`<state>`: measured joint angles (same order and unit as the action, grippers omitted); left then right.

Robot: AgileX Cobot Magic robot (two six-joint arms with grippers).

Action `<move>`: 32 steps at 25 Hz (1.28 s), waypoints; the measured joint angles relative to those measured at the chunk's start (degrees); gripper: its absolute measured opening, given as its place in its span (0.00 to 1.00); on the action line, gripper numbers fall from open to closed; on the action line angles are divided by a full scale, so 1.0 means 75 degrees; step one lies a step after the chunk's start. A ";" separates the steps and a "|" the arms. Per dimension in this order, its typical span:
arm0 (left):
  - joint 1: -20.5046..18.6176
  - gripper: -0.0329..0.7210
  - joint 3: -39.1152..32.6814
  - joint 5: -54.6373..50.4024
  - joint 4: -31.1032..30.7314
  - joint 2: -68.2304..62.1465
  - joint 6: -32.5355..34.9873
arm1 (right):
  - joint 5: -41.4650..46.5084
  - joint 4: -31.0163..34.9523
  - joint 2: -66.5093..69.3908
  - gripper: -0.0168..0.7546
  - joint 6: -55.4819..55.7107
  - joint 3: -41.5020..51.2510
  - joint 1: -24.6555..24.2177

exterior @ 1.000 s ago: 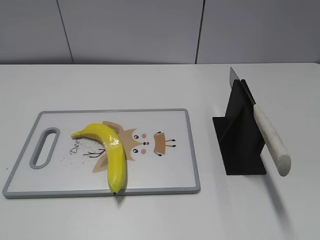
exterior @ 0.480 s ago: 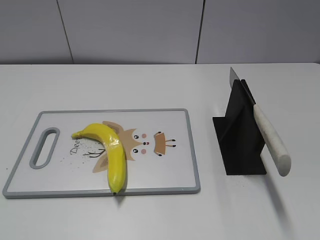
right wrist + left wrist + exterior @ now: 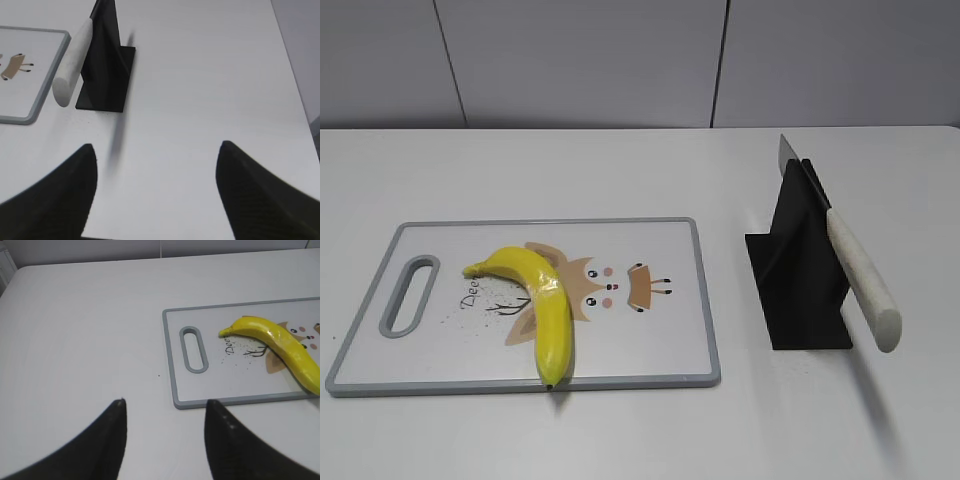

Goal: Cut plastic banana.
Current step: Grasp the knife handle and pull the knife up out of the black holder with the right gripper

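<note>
A white worktop (image 3: 620, 160) runs back to a grey panelled wall (image 3: 580, 60). Toward its front left lies a grey-rimmed cutting board (image 3: 705, 300) printed with a cartoon deer; the plastic banana (image 3: 538, 300) rests on the board, its dark tip at the near edge. Right of the board, a white-handled knife (image 3: 855, 275) leans in a black stand (image 3: 800, 280). The left gripper (image 3: 165, 412) and right gripper (image 3: 155, 155) hover above the worktop, jaws spread and empty. Nothing has shifted since the earlier frames

Left hand (image 3: 165, 412) and right hand (image 3: 157, 155) apparently spread, empty.
</note>
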<state>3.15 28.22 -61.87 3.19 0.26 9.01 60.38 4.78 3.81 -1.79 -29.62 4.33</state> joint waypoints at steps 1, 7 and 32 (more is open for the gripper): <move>0.0000 0.69 0.0000 0.0000 0.0000 0.0000 0.0000 | 0.0000 0.0000 0.0268 0.78 0.0000 -0.0074 0.0000; 0.0000 0.69 0.0000 0.0000 0.0000 0.0000 0.0000 | 0.0151 0.0017 0.1899 0.78 0.0000 -0.0800 0.0000; 0.0000 0.69 0.0000 0.0000 0.0000 0.0000 0.0000 | 0.0539 0.0187 0.6923 0.78 0.1348 -0.3139 0.2096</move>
<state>3.15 28.22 -61.87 3.19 0.26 9.01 64.42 6.18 55.73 8.32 -53.16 20.05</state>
